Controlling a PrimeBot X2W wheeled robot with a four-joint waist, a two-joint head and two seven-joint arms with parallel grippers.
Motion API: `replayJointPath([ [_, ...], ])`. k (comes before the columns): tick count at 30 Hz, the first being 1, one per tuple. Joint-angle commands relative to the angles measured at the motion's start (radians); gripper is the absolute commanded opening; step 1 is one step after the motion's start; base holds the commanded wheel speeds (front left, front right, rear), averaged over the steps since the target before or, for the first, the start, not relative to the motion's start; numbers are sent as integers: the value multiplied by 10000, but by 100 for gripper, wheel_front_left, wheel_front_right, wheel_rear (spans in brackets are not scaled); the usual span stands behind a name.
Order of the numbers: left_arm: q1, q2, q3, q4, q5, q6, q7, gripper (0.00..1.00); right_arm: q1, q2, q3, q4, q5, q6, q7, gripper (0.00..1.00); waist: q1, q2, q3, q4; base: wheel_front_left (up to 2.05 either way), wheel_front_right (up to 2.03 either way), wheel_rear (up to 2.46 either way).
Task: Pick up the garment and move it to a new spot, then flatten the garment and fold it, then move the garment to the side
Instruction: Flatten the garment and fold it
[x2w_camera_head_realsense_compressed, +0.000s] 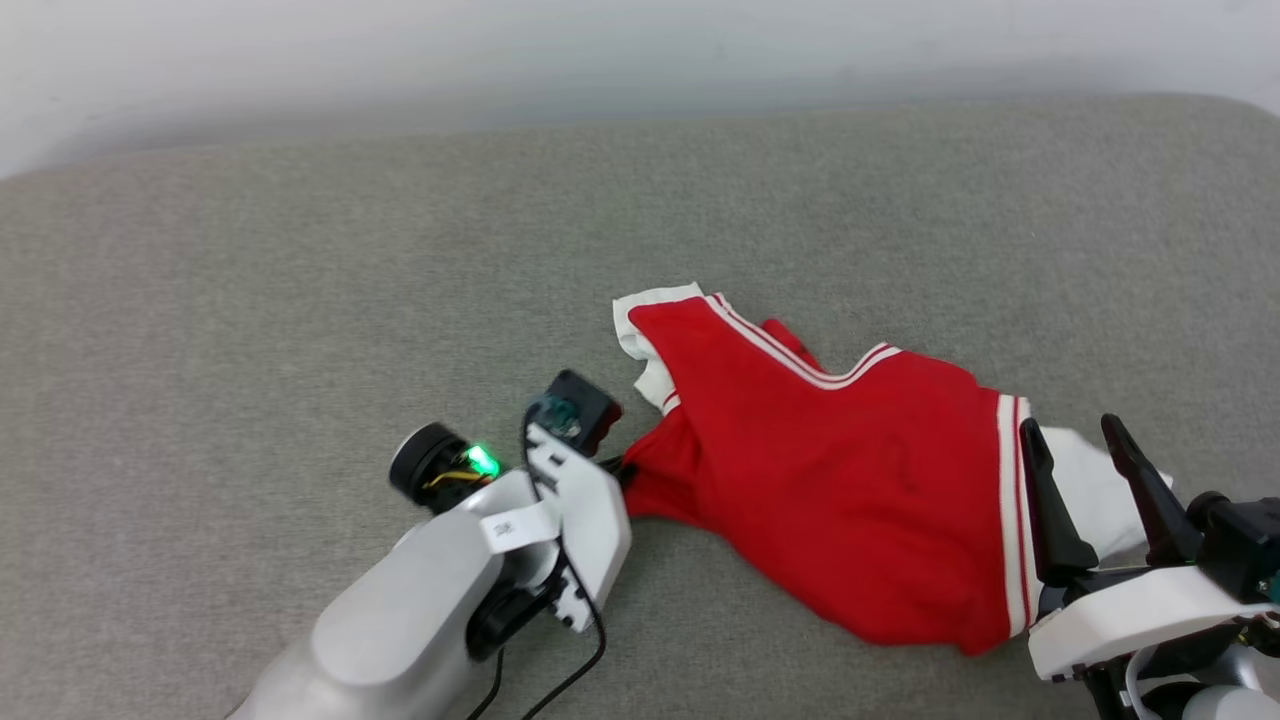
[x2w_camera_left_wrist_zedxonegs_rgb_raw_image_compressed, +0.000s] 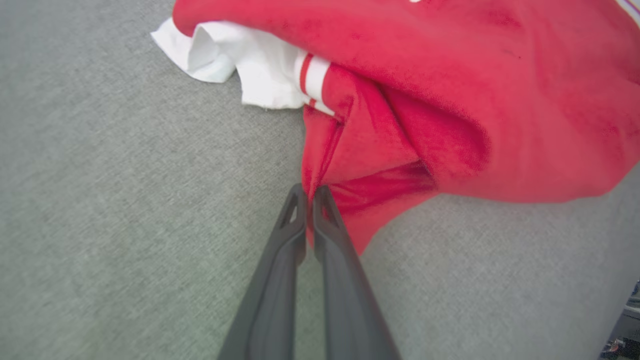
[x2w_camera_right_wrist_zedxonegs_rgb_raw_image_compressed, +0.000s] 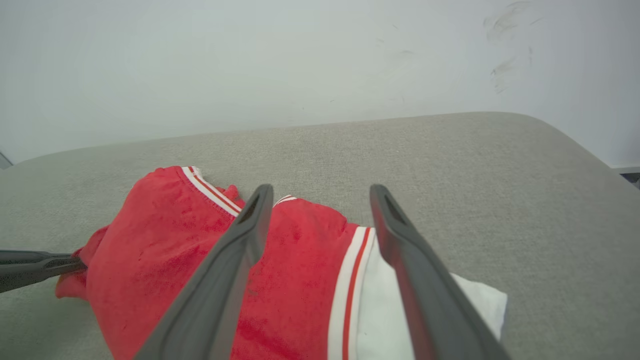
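Note:
The garment (x2w_camera_head_realsense_compressed: 850, 470) is a red shirt with white sleeves and red-and-white stripe trim, lying crumpled on the grey cushion, right of centre. My left gripper (x2w_camera_left_wrist_zedxonegs_rgb_raw_image_compressed: 309, 192) is shut on a pinched fold of the garment's (x2w_camera_left_wrist_zedxonegs_rgb_raw_image_compressed: 450, 100) red edge at its left side; in the head view its fingers are hidden behind the wrist (x2w_camera_head_realsense_compressed: 570, 480). My right gripper (x2w_camera_head_realsense_compressed: 1070, 440) stands open over the garment's right end, one finger above the stripe trim (x2w_camera_right_wrist_zedxonegs_rgb_raw_image_compressed: 350, 290) and the other above the white sleeve (x2w_camera_right_wrist_zedxonegs_rgb_raw_image_compressed: 470, 305). Any print on the shirt is hidden.
The grey fabric cushion (x2w_camera_head_realsense_compressed: 300, 280) spreads wide to the left and behind the garment. A pale wall (x2w_camera_right_wrist_zedxonegs_rgb_raw_image_compressed: 250, 60) rises behind its rounded back edge. The cushion's right corner curves away (x2w_camera_right_wrist_zedxonegs_rgb_raw_image_compressed: 575, 145).

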Motion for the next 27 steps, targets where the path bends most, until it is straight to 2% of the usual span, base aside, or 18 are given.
replayJointPath([
  [1, 367, 209, 106, -180, -60, 155, -117, 0, 95, 13, 8, 10, -49, -7, 20, 100, -1, -1, -276, 247, 0, 0, 0],
  [8, 2143, 1274, 771, -1756, -622, 1296, -239, 0, 373, 12, -77, -62, -110, -7, 161, 100, -1, -1, -832, 812, 0, 0, 0],
  [14, 4126, 1896, 1182, -2825, -1401, 2243, -75, 0, 588, 12, -86, -184, -158, -7, 304, 100, -1, -1, -1112, 1196, 0, 0, 0],
  [18, 5281, 1904, 1257, -3187, -1887, 2640, -78, 0, 701, 12, -47, -274, -223, -7, 405, 100, -1, -1, -1310, 1310, 0, 0, 0],
  [22, 5905, 1699, 1297, -3361, -2131, 2823, -392, 1, 815, 12, -59, -366, -190, -7, 507, 100, -1, -1, -1494, 1351, 0, 0, 0],
  [24, 6028, 1543, 1352, -3388, -2152, 2925, -647, 91, 884, 12, -49, -428, -204, -7, 554, 100, -1, -1, -1568, 1354, 0, 0, 0],
  [25, 6042, 1486, 1380, -3409, -2133, 2947, -783, 100, 921, 12, -56, -452, -208, -7, 564, 100, -1, -1, -1594, 1356, 0, 0, 0],
  [27, 5956, 1376, 1480, -3457, -2012, 3023, -1156, 100, 992, 12, -66, -494, -203, -7, 610, 100, -1, -1, -1657, 1349, 0, 0, 0],
])
